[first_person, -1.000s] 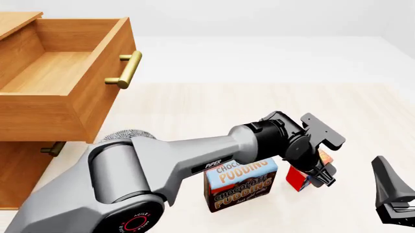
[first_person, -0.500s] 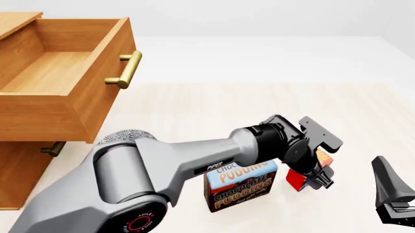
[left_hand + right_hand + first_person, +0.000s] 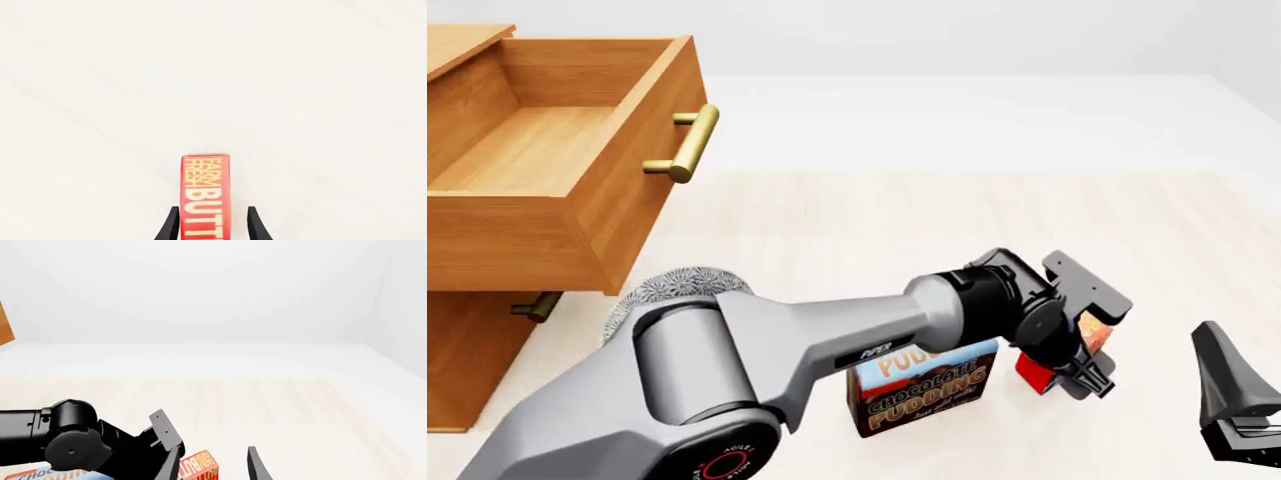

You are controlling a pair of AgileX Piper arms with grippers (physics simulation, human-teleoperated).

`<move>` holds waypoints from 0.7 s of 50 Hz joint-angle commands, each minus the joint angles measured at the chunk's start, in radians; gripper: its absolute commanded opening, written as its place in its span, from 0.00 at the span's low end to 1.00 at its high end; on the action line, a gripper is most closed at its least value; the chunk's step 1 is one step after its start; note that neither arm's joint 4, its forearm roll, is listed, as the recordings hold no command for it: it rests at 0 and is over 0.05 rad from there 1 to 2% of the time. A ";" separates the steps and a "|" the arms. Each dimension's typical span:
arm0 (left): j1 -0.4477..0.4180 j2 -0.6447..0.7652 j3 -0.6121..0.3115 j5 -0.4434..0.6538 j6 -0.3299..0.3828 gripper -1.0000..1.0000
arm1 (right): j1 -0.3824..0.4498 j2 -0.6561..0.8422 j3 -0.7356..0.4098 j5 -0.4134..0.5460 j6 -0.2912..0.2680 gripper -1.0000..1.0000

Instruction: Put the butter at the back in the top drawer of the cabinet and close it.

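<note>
The left gripper [image 3: 207, 227] straddles the butter [image 3: 206, 195], one dark finger [image 3: 169, 227] on each long side of the red box; a sliver of pale table shows between each finger and the box, so the jaws stand parted around it rather than clamped. In the front view the same gripper [image 3: 1081, 372] points down over the butter [image 3: 1038, 374], which lies flat on the table [image 3: 868, 220]. Just beside the jaws, toward the arm's own side, stands the larger pudding box [image 3: 924, 388], partly hidden under the left forearm. Well apart from the jaws, off to the left arm's side, the top drawer [image 3: 547, 160] of the cabinet [image 3: 467, 340] hangs pulled out, its brass handle [image 3: 683, 145] facing the table. The right gripper [image 3: 1234, 395] rests at the table's right edge; its jaws cannot be judged.
</note>
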 commanded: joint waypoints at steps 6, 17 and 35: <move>-0.004 0.013 0.000 -0.007 -0.017 1.00 | 0.000 0.000 0.000 0.000 0.000 1.00; -0.006 0.024 -0.005 -0.004 -0.024 0.00 | 0.000 0.000 0.000 0.000 0.000 1.00; -0.005 -0.016 0.011 -0.015 0.013 0.00 | 0.000 0.000 0.000 0.000 0.000 1.00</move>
